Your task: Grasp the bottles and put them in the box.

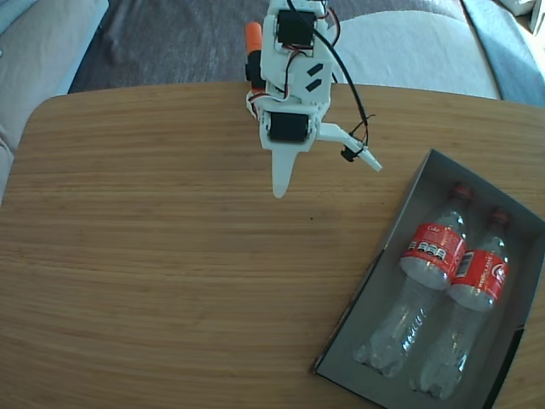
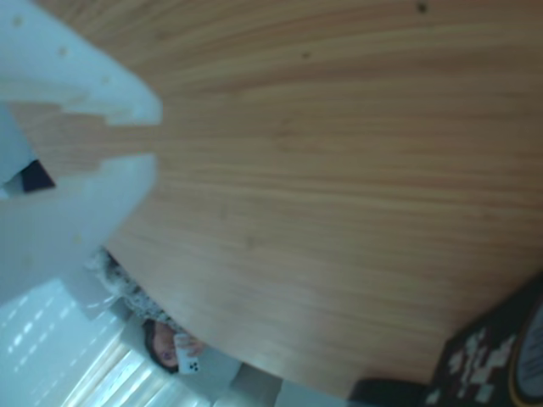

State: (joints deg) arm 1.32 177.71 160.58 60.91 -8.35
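Observation:
Two clear bottles with red labels lie side by side in the grey box (image 1: 426, 181) at the right of the fixed view, caps pointing away. The left bottle (image 1: 431, 250) and the right bottle (image 1: 477, 279) touch along their lengths. My gripper (image 1: 326, 175) hangs over the bare wood to the upper left of the box, well apart from it. It is open and holds nothing, with one finger pointing down and the other splayed right. In the wrist view, blurred white fingers (image 2: 76, 76) fill the left side over the wood. The box's outside shows there, but no bottles do.
The rounded wooden table (image 1: 170, 256) spreads left of the box. Grey cushions (image 1: 409, 47) lie beyond its far edge. In the wrist view a person holding a phone (image 2: 180, 354) sits past the table edge, and the box's dark patterned outside (image 2: 484, 365) shows at the bottom right.

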